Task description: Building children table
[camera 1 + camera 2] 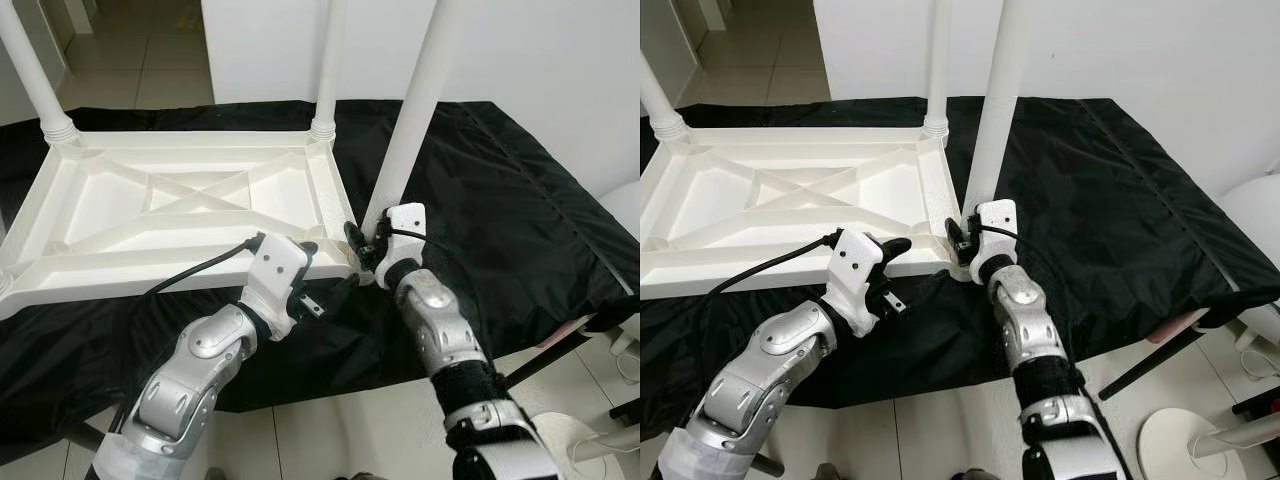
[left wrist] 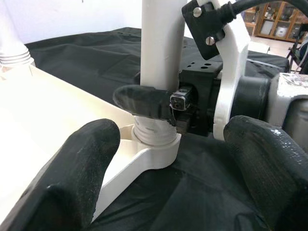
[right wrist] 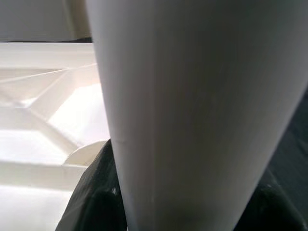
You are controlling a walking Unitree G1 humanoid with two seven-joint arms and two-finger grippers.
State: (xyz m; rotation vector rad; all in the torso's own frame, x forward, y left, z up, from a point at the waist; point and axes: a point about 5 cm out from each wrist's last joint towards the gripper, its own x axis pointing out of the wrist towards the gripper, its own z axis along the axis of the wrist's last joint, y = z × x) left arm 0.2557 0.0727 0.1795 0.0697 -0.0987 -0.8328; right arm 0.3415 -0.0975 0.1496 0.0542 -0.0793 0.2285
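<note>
At socket: right hand (image 1: 362, 243) gripping leg (image 1: 415, 110).

White table (image 1: 180, 200), white leg (image 1: 415, 110), black cloth (image 1: 500, 200).

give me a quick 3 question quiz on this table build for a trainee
1. True or false: the tabletop lies upside down on the black cloth.
2. Which gripper is closed around the near-right leg at its base?
A. left gripper
B. right gripper
C. neither
3. Fill in: the left gripper's fingers are ____ , close to the corner socket but not holding it.

Key:
1. True, its ribbed underside faces up.
2. B. The right gripper's finger wraps the leg just above the socket.
3. Open.
</note>
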